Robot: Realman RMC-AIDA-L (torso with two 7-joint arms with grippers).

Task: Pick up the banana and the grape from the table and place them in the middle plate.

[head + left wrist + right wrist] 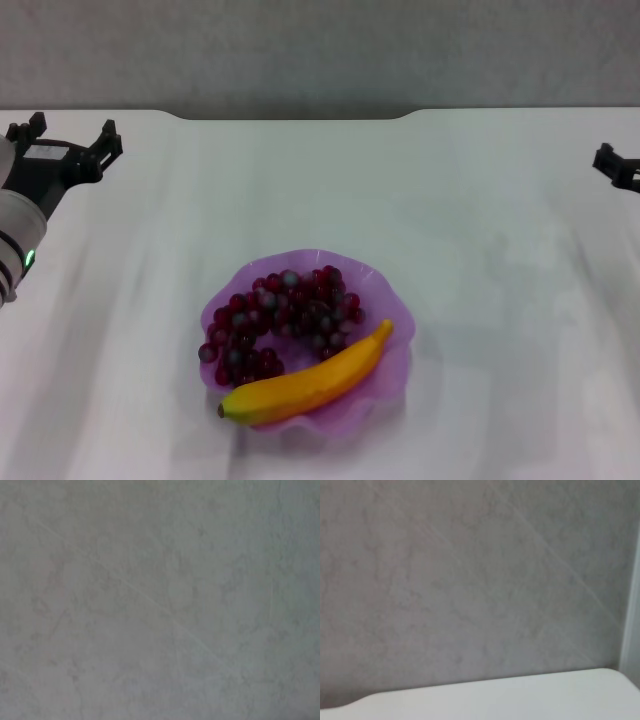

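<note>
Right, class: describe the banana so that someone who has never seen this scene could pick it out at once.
On the white table one purple plate with a wavy rim sits near the front, between the left gripper and right gripper parked far apart at the sides. The banana lies along the plate's near edge, touching the grapes behind it. It is the only long, smooth, yellow curved thing; the grapes are small dark red balls.

A translucent purple scalloped plastic plate (390, 375) holds dark red-purple round grapes (285, 315), some greyish, and 1 yellow-orange curved banana (310, 385), dark-tipped, on a plain white tabletop (480, 220).
</note>
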